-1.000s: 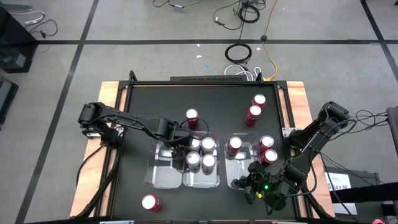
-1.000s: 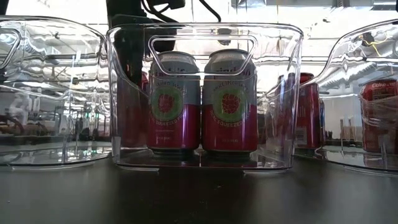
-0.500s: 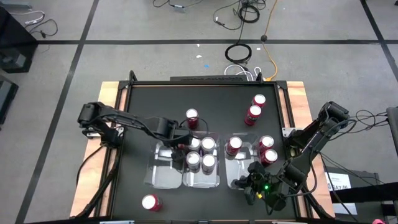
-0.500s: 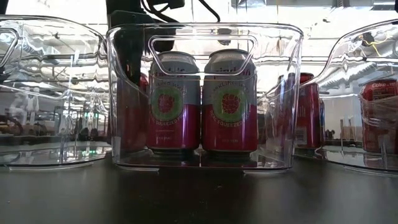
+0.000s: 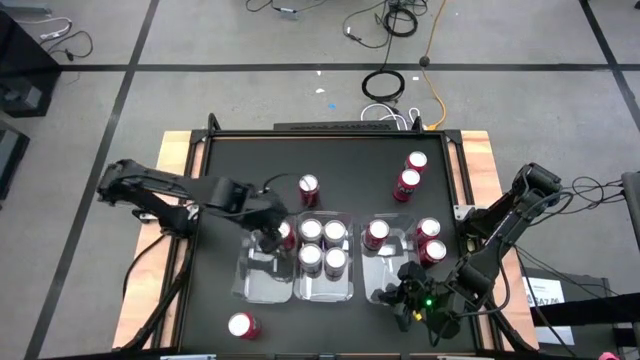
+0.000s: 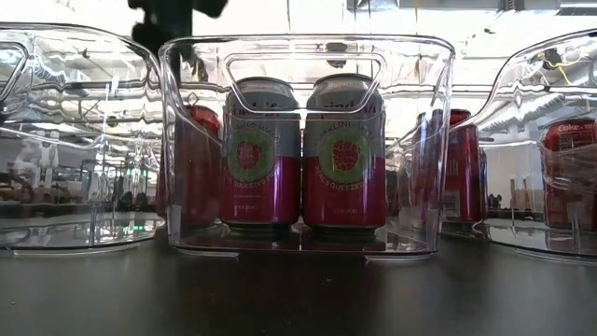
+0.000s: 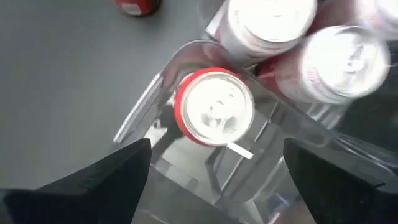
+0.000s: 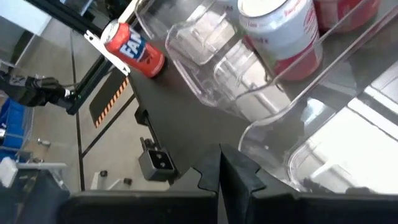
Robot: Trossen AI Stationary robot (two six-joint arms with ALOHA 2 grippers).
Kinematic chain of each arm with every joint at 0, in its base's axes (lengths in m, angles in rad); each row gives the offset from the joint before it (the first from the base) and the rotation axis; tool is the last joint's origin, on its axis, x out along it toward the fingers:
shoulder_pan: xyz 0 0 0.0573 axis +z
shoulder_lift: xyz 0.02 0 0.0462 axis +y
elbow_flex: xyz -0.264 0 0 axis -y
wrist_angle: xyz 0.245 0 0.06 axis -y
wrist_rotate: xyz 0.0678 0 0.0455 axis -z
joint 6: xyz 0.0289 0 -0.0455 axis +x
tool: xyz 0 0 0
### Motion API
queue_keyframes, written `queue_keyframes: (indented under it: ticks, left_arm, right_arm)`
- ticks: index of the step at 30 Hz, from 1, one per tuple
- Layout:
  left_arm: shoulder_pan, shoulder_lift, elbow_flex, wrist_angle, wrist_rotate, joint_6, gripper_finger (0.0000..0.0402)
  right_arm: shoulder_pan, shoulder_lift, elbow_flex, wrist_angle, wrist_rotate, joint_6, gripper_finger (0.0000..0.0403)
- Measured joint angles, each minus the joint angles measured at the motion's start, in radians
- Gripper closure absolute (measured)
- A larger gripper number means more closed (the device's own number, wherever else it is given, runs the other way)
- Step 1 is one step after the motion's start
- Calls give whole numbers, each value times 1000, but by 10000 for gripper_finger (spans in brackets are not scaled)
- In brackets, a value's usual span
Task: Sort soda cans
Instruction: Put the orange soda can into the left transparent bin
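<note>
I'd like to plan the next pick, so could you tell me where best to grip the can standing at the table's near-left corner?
Probably across the red body of the standing can, at mid-height, descending from straight above. It appears upright and stands clear of the trays, so a pincer could straddle its round wall. The left pincer is the closer one.

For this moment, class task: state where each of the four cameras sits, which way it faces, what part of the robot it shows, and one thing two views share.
High view: above the table, facing straight down; both arms, the left gripper over the left tray.
Low view: at tabletop height, facing level through the middle tray; a dark bit of arm at top.
Left wrist view: on the left wrist, facing down on a red can; both own open fingers.
Right wrist view: on the right wrist, by the right tray; the right gripper shut.
Shared: that red can shows in high and left wrist views.
</note>
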Motion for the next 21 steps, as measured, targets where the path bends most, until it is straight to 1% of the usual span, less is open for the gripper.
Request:
queue_keyframes:
  ticks: [2, 7, 11, 14, 21]
  left_arm:
    - [-53, -40, 0, -13, -38, -66, 30]
    - [-202, -99, 0, -88, -128, -317, 30]
    - [-321, -110, 0, -130, -136, -515, 30]
    - [-411, -108, 0, -123, -132, -659, 30]
    - [-607, -74, 0, -114, -145, -1049, 30]
  right_arm:
    - [0, 0, 0, 0, -5, -8, 403]
    - [0, 0, 0, 1, -5, -25, 403]
    - [0, 0, 0, 7, -5, -59, 403]
    - [0, 0, 0, 9, -7, -79, 403]
    - [0, 0, 0, 12, -68, -102, 403]
